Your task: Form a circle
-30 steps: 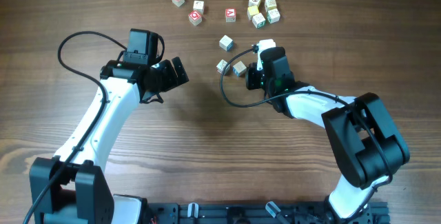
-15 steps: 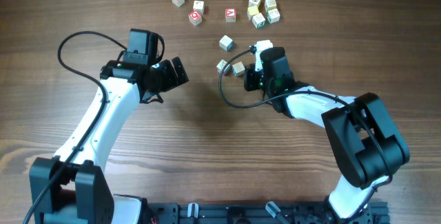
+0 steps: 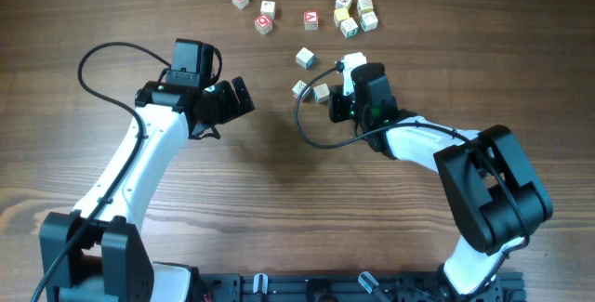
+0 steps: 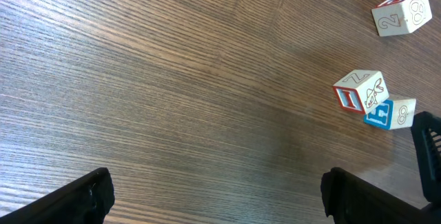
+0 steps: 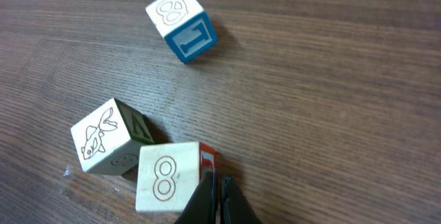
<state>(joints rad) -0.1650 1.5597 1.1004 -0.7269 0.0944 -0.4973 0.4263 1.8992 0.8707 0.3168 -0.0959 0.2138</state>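
No circle shows, only loose pale letter cubes. Three lie mid-table: a blue-edged cube [image 3: 305,58] [image 5: 181,22], a fish-picture cube [image 3: 299,88] [image 5: 105,138] and an "8" cube [image 3: 322,92] [image 5: 169,177]. My right gripper [image 3: 334,97] [image 5: 220,191] is shut with nothing between its fingers, and its tips touch the red right side of the "8" cube. To the left my left gripper [image 3: 245,98] [image 4: 220,200] stands open over bare wood. The same three cubes [image 4: 360,89] appear at the right of its wrist view.
Several more cubes [image 3: 349,14] are bunched at the table's far edge, with a looser row [image 3: 268,9] to their left. The right arm's black cable [image 3: 307,125] loops over the wood below the three cubes.
The right gripper has crept very slightly left beside the "8" cube. The left arm has not moved.
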